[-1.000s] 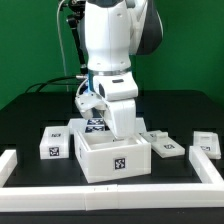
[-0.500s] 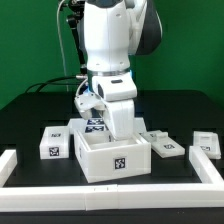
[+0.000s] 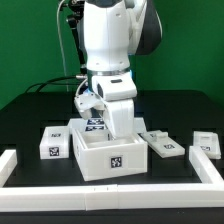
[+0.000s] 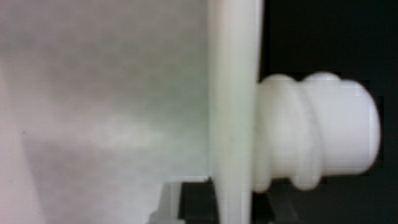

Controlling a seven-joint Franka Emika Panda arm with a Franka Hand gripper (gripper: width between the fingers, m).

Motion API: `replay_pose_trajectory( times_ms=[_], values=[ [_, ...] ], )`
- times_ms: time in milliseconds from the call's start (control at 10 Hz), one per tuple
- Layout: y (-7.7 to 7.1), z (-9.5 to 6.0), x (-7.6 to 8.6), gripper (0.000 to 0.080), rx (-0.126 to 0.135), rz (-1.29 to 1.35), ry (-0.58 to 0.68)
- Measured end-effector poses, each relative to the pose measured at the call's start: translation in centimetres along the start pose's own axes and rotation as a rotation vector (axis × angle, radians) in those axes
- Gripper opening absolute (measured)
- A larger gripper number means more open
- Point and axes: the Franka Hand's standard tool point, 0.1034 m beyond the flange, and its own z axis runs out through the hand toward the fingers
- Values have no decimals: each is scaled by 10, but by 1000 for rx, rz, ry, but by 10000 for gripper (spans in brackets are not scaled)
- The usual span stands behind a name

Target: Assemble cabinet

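The cabinet is a large hollow white box with a fiducial tag on its near face, standing at the table's middle. My gripper reaches down into its open top at the far wall. In the wrist view a thin white wall edge of the cabinet runs between my dark fingers, with a broad white face on one side and a ribbed white peg sticking out on the other. The jaws stand close against both sides of that wall, shut on it.
A white tagged part lies at the exterior view's left of the cabinet. Two smaller tagged parts lie at its right. The marker board shows behind the cabinet. Long white border rails frame the table.
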Motion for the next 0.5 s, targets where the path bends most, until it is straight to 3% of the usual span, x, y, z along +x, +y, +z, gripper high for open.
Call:
replay_pose_trajectory(
  times_ms=[200,500],
  values=[
    [2,0,1,35,-1,19,1],
    [38,-1,16,35,-34,48,7]
  ],
)
